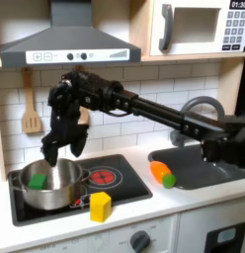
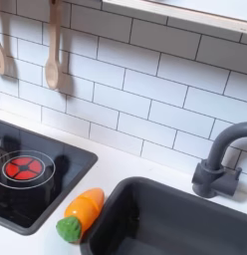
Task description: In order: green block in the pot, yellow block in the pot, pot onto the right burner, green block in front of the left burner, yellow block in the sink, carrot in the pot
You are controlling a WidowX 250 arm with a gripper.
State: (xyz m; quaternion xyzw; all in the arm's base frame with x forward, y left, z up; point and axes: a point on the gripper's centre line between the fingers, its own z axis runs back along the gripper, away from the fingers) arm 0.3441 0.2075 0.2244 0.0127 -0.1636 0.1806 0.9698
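Note:
The steel pot (image 1: pixel 52 188) sits on the left burner in the first exterior view. The green block (image 1: pixel 38 181) lies inside it, against its left wall. My gripper (image 1: pixel 59 152) hangs just above the pot's back rim, open, with nothing between its fingers. On the counter just in front of the stovetop, right of the pot, stands the yellow block (image 1: pixel 100 206). The carrot (image 1: pixel 162 175) (image 2: pixel 81 214) lies on the counter between the stove and the sink (image 2: pixel 180 227), green end toward the front.
The red-ringed right burner (image 1: pixel 103 178) (image 2: pixel 24 166) is bare. A grey faucet (image 2: pixel 220 159) stands behind the sink. Wooden utensils (image 2: pixel 54 52) hang on the tiled wall. My black arm (image 1: pixel 164 114) reaches in from the first exterior view's right, over the sink.

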